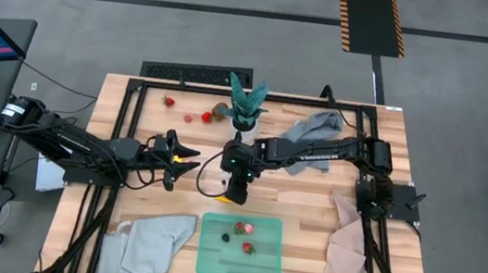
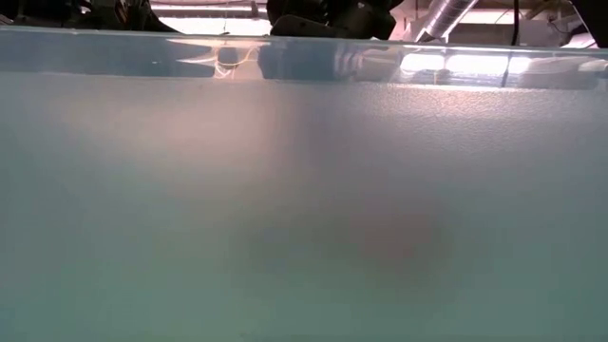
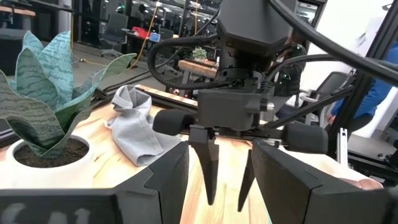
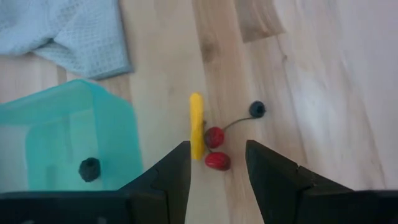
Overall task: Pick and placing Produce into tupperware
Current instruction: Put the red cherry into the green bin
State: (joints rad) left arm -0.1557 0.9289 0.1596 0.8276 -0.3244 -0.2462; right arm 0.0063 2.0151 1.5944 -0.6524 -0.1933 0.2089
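The mint-green tupperware [image 1: 240, 259] lies at the table's near middle and holds two red strawberries [image 1: 247, 229] and a dark berry [image 1: 225, 238]. My right gripper [image 1: 235, 194] points down just beyond its far left corner, open. In the right wrist view its fingers [image 4: 217, 147] stand over a yellow banana [image 4: 196, 133], two red cherries [image 4: 216, 160] and a dark berry [image 4: 257, 110], all lying on the wood beside the tupperware's corner [image 4: 68, 134]. My left gripper [image 1: 187, 162] hovers to the left, open and empty, facing the right gripper [image 3: 227, 198].
A potted plant [image 1: 245, 109] stands at the far middle, with a strawberry [image 1: 168, 101], small red and pink pieces [image 1: 206, 118] and a brown piece [image 1: 219, 110] to its left. Cloths lie far right [image 1: 320, 127], near left [image 1: 152, 242] and near right [image 1: 336, 260]. The tupperware wall [image 2: 304, 190] fills the low view.
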